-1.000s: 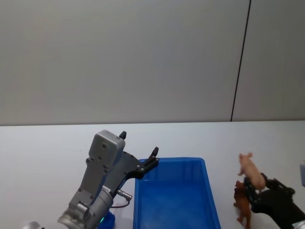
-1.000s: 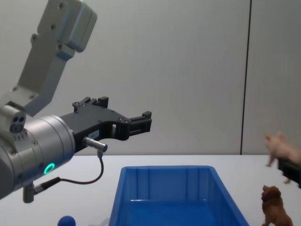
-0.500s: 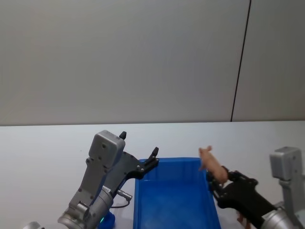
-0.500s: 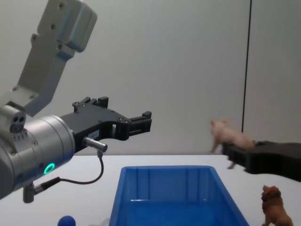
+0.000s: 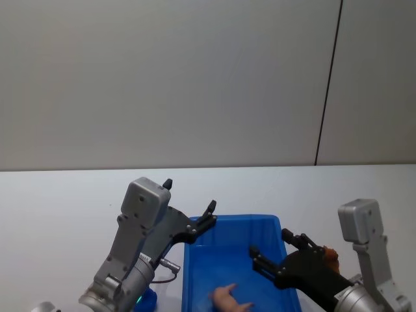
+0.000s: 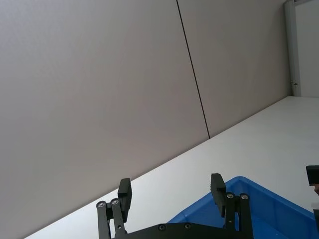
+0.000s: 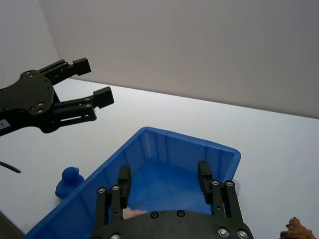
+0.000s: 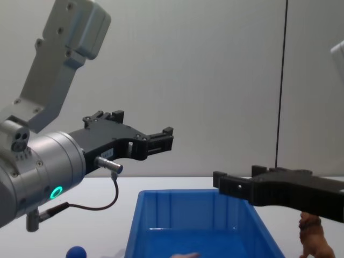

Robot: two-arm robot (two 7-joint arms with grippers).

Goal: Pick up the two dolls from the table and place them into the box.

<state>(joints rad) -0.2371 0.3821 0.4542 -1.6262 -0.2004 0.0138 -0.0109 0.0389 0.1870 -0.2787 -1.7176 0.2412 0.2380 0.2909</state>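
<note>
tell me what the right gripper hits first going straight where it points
Probably the left gripper, held near the blue bin's far left corner; depth is unclear, so the right gripper might pass it.

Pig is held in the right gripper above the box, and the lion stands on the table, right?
No. The pig lies inside the box; the right gripper above it is open and empty, as the head view shows. The lion does stand on the table, beside the box.
</note>
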